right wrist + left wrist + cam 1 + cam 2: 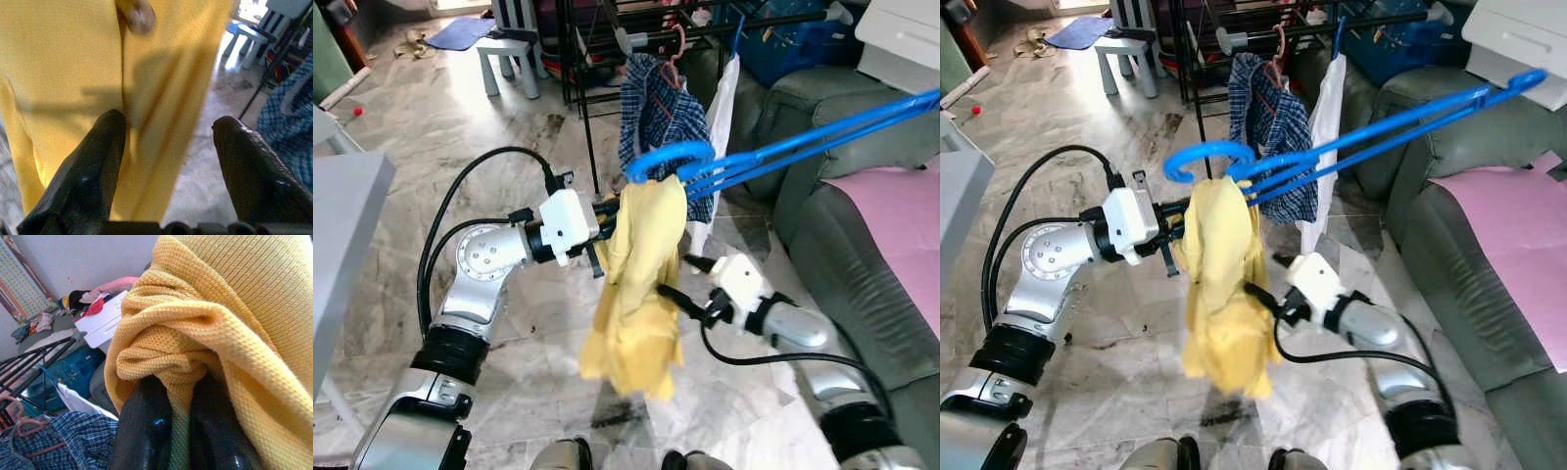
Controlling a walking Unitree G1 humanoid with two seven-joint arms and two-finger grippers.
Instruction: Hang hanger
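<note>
A yellow garment [641, 284] hangs from a blue hanger [783, 147] in mid-air in front of me. The hanger's hook [668, 157] curls above the cloth, and its long bars run up to the right. My left gripper [607, 230] is shut on a fold of the yellow garment [195, 333] near its top, just below the hook. Beside the cloth's right edge at mid-height, my right gripper [674, 277] stands open; in its wrist view the two fingers [93, 161] spread before the yellow garment [73, 73] and hold nothing.
A black drying rack [597, 59] stands behind, carrying a blue plaid shirt [651, 108] and a white garment [720, 137]. A grey sofa [842, 255] with a pink cloth [901, 225] fills the right side. A grey table [337, 225] is on the left and a small stool [509, 59] at the back.
</note>
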